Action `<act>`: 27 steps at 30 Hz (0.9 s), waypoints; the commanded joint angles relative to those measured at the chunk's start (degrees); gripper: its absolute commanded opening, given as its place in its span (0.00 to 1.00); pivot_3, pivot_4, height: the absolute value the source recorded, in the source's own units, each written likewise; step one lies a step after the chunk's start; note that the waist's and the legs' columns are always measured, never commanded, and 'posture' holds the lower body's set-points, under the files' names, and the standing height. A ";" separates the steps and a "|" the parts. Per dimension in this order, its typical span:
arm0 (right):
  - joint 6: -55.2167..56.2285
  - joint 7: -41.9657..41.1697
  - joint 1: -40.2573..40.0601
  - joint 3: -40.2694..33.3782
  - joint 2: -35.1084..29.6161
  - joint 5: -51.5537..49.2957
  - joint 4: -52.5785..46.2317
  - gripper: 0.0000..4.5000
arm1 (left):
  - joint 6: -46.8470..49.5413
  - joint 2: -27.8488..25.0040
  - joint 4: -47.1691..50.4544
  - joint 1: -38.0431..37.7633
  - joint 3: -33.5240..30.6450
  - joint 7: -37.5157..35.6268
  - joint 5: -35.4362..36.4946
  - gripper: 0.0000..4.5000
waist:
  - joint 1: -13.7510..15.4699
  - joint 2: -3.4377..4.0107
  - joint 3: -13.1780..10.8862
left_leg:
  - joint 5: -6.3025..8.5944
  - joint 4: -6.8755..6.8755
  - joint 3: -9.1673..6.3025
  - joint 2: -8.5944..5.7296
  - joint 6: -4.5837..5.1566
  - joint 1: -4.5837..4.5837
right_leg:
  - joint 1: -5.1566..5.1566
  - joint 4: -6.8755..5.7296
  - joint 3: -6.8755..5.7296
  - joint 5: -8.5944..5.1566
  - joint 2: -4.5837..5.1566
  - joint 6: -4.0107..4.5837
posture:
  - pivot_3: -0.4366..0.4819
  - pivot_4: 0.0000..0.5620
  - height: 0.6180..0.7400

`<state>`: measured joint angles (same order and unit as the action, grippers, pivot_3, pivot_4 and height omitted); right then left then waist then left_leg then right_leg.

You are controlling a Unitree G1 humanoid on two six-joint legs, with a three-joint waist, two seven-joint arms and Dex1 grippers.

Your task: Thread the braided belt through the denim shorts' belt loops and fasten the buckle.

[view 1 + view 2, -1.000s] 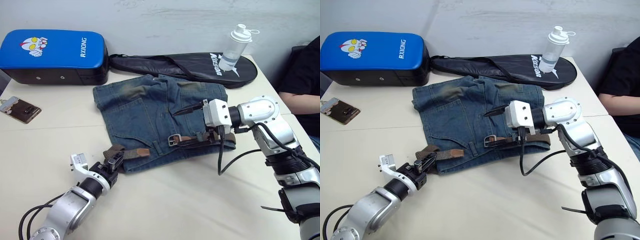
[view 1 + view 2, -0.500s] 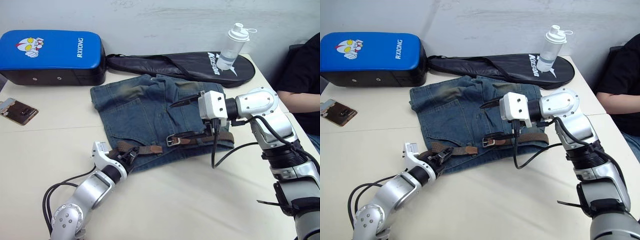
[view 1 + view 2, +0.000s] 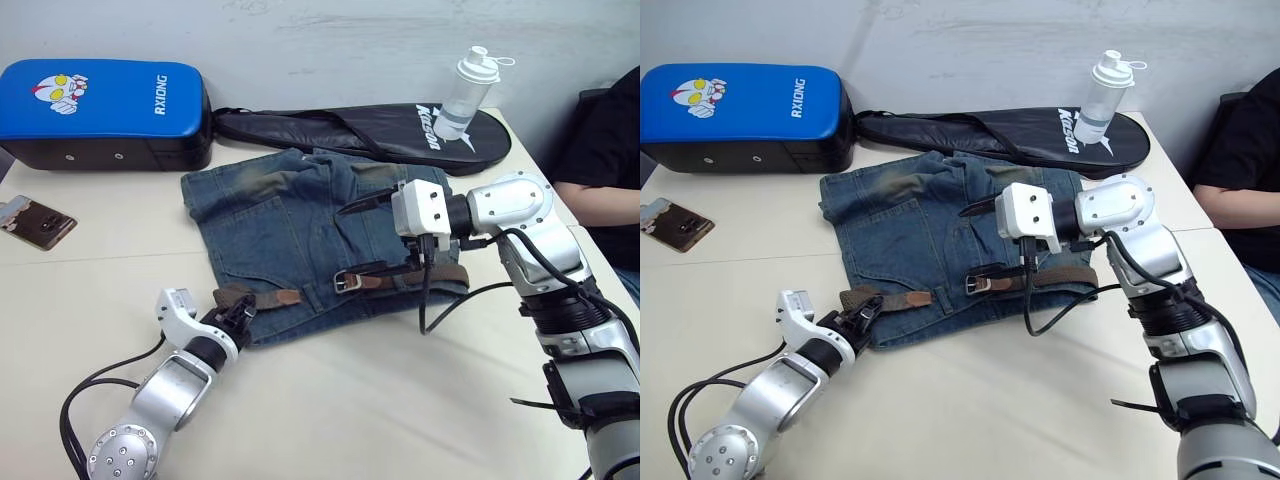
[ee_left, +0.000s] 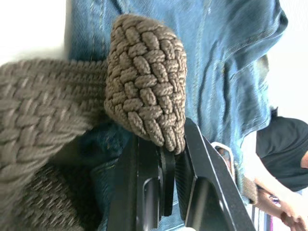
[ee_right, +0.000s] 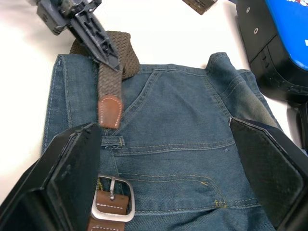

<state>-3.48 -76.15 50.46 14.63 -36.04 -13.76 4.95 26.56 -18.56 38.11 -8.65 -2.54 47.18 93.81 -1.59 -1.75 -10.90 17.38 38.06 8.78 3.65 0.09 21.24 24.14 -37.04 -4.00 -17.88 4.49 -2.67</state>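
On my far left a phone (image 3: 37,222) lies on the white table (image 3: 400,400), with a blue pad (image 3: 105,112) behind it against the wall. Closer to me, my left gripper (image 3: 233,318) sits at the left corner of the denim shorts' (image 3: 300,230) waistband. In the left wrist view its fingers (image 4: 144,192) are clamped on a folded bend of the braided belt (image 4: 144,82), the woven strap bulging out just past the tips.

From there the belt runs rightward along the waistband edge nearest me; its leather tip (image 5: 109,111) lies flat on the denim, short of the buckle (image 3: 347,281). The buckle rests near the waistband's middle, with one of the belt loops (image 5: 111,141) just beside it in the right wrist view. I cannot tell how many loops the strap passes through.

Farther right, my right gripper (image 3: 375,240) hovers over the shorts, above the buckle, fingers spread wide and holding nothing.

Behind the shorts lies a black racket bag (image 3: 390,135), and a clear bottle (image 3: 465,85) stands on it. At the far right edge sits a person (image 3: 605,150) in a dark top.
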 commanded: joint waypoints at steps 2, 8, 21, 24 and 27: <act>2.31 -0.61 1.63 -0.48 1.00 1.11 0.73 0.99 | 1.14 1.80 -1.46 2.42 3.42 -1.26 -3.09 0.00 | 0.06 0.00 0.00 | 0.00 0.00 0.00 0.00 0.00 0.01 | 0.00 0.01 -0.04 0.00 0.00 0.00 | 0.48 0.27 1.00; 3.41 0.42 -0.14 -0.50 0.49 3.08 -0.37 0.99 | 0.99 4.46 -5.84 5.13 3.54 -1.04 -3.64 0.00 | 0.12 0.01 0.00 | 0.00 0.00 -0.02 0.01 0.00 0.03 | -0.02 0.03 -0.08 0.01 0.02 -0.01 | 0.48 0.27 1.00; 38.96 19.87 -10.07 4.15 2.40 25.98 7.19 0.99 | 5.86 8.45 -14.16 11.86 3.88 -0.60 -0.55 0.00 | 1.58 0.02 0.00 | 0.00 0.09 -0.35 -0.10 -0.01 -0.11 | -0.47 0.36 -0.34 0.20 0.06 -0.15 | 0.48 0.27 1.00; 42.57 22.96 -9.84 5.61 2.86 29.25 9.92 0.99 | 6.52 8.90 -14.60 13.18 3.56 -0.25 -0.17 0.00 | 1.64 0.02 0.00 | 0.00 0.09 -0.41 -0.09 -0.01 -0.12 | -0.55 0.45 -0.39 0.22 0.06 -0.17 | 0.48 0.27 1.00; 45.29 24.90 -9.74 7.17 2.76 32.70 12.72 0.99 | 6.41 10.05 -15.14 15.36 3.25 1.12 0.72 0.00 | 1.63 0.02 0.00 | 0.00 0.09 -0.42 -0.08 0.00 -0.11 | -0.57 0.48 -0.40 0.23 0.05 -0.18 | 0.48 0.27 1.00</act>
<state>39.20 -52.92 40.07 20.90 -33.25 17.19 16.92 32.77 -9.55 23.26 5.01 0.41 47.49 93.04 0.04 -1.73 -10.90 17.38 38.15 8.35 3.57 0.09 21.13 23.58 -36.55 -4.41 -17.65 4.54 -2.85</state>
